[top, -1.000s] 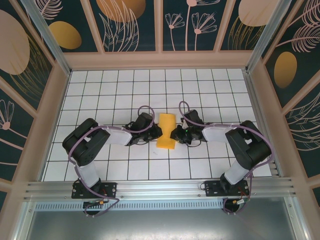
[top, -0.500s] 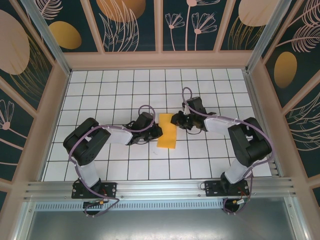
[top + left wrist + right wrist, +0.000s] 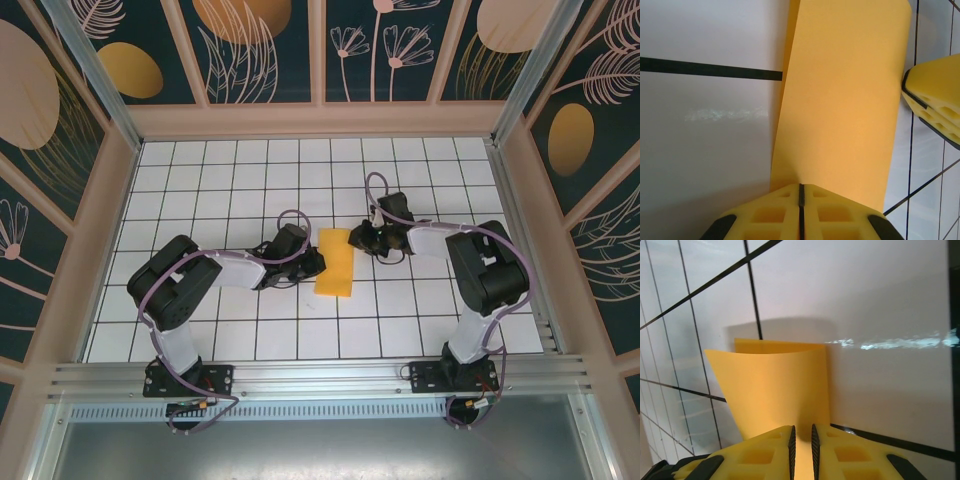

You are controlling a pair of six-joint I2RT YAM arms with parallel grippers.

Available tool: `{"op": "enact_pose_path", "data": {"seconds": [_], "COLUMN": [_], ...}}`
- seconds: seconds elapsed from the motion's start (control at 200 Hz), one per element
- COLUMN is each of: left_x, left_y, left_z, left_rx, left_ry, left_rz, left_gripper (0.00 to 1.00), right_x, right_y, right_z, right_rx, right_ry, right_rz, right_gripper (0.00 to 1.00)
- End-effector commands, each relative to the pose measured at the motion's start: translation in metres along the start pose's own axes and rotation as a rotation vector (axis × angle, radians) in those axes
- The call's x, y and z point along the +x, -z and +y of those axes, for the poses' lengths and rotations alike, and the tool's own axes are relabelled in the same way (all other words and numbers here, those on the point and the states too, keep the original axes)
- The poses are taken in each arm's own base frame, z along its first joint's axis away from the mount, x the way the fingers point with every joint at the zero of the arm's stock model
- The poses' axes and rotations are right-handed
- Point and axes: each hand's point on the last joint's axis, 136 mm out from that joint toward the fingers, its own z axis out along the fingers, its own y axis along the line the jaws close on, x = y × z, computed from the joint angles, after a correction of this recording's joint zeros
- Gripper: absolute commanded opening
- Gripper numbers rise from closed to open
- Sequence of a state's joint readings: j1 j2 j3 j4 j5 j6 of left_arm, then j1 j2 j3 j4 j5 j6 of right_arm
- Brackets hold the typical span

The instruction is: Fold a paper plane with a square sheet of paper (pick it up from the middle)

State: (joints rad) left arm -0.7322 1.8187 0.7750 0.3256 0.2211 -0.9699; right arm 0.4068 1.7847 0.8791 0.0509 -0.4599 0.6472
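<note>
Right gripper (image 3: pixel 352 238) moved along square sheet of paper (image 3: pixel 334 262) to far corner, fingers part open at it; left gripper (image 3: pixel 315 266) fingers clamped on opposite edge. Corner fold likely next.

Top view high, looking down, wrist views close, sharing the paper (image 3: pixel 335 262)

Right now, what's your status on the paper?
Left fingers shut on the paper, left edge. Right fingers part open at its far right corner. Paper folded in half, two layers. Nothing in the way.
</note>
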Motion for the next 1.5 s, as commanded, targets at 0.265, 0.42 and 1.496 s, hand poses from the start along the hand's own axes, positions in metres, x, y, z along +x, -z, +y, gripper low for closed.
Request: {"op": "enact_pose_path", "data": {"seconds": [0.265, 0.42, 1.496], "left_x": [0.017, 0.017, -0.036], "left_y": [-0.009, -0.011, 0.035], "left_z": [0.033, 0.033, -0.052], "left_rx": [-0.114, -0.114, 0.094], "left_ry": [0.003, 0.003, -0.047], "left_rz": [0.049, 0.053, -0.131], "left_gripper": [0.11, 0.11, 0.19], "right_x": [-0.009, -0.003, 0.025], "right_y": [0.037, 0.029, -0.03], "right_z": [0.066, 0.063, -0.004], "right_rx": [-0.076, -0.07, 0.033], "right_ry": [0.175, 0.179, 0.097], "right_rz": [-0.097, -0.07, 0.092], "right_gripper": [0.21, 0.21, 0.19]}}
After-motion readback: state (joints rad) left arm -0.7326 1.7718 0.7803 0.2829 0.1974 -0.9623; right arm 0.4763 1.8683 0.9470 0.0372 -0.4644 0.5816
